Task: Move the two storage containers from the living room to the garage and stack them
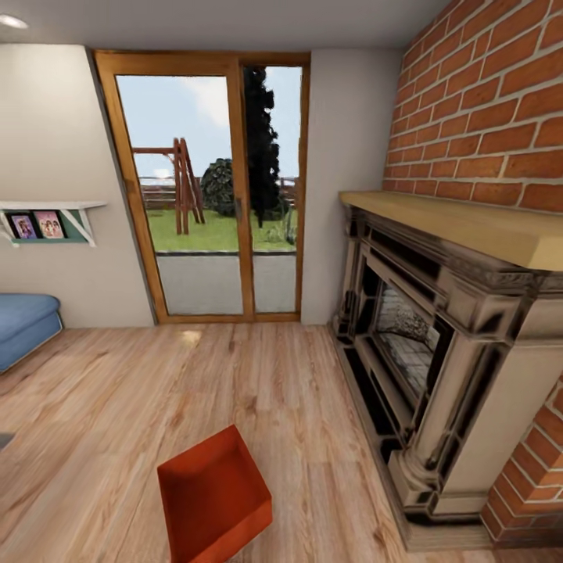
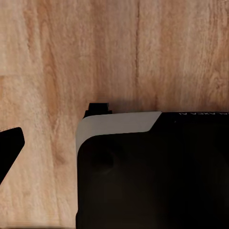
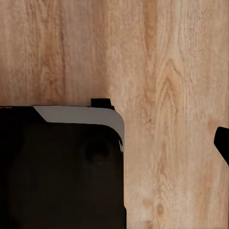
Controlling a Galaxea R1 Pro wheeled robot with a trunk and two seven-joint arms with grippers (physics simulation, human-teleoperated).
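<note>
One orange-red storage container [image 1: 213,496] sits on the light wood plank floor [image 1: 117,407] of the living room, low in the head view and turned corner-on, its open top empty. The second container is out of view. In the left wrist view a single dark fingertip [image 2: 10,143] hangs over the planks beside the robot's black and grey body [image 2: 152,171]. In the right wrist view a single dark fingertip [image 3: 222,143] hangs likewise beside the same body [image 3: 62,171]. Neither gripper holds anything that I can see.
A brick fireplace [image 1: 438,352] with a wooden mantel [image 1: 469,223] fills the right side. Wood-framed glass doors [image 1: 215,188] stand ahead in the far wall. A blue sofa corner [image 1: 23,320] and a wall shelf with photos [image 1: 47,223] are at the left.
</note>
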